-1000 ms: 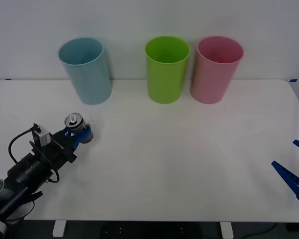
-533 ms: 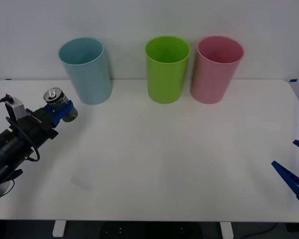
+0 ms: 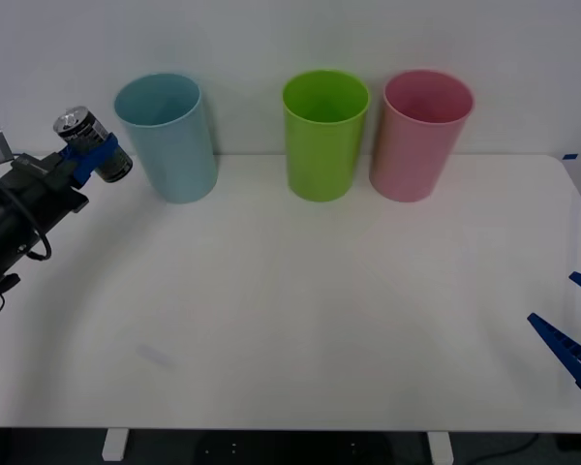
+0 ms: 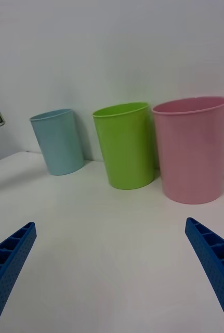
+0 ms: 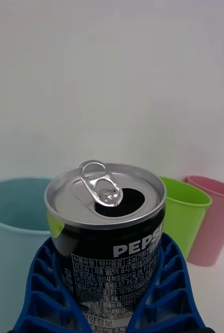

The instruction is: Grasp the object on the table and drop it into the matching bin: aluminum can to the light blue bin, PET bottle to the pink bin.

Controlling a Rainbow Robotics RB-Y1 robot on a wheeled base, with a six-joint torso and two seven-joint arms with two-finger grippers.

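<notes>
Can first, since everything turns on it, though it is the smallest thing here: the aluminum can [image 3: 89, 143] hangs in the air at about ten o'clock over the table [image 3: 290, 320], tilted, clenched between the blue ribbed fingers of the left gripper [image 3: 90, 158], just beside the light blue bin [image 3: 169, 140] and not yet over its mouth.

Going by size, the white table comes first, smooth and plain, running up to a bare pale wall. Along its far edge stand three tall plastic bins: the light blue one at eleven o'clock, a lime green bin [image 3: 323, 136] at twelve, the pink bin [image 3: 419, 136] at one, green and pink nearly touching. Next, the left arm reaches in from nine o'clock, dark and cabled. The right gripper [image 3: 571, 339] waits at four o'clock near the table's edge, its fingers spread wide and holding nothing.

Close up, the can's tab is lifted and the mouth is open, so I would guess it is empty and very light. Thin metal like that dents easily and its printed side looks slick. The hold sits low around the body, leaving the rim free, which seems the right place; a harder squeeze could crumple it. Being tilted, it could slip out early and land on the table beside the bin.
</notes>
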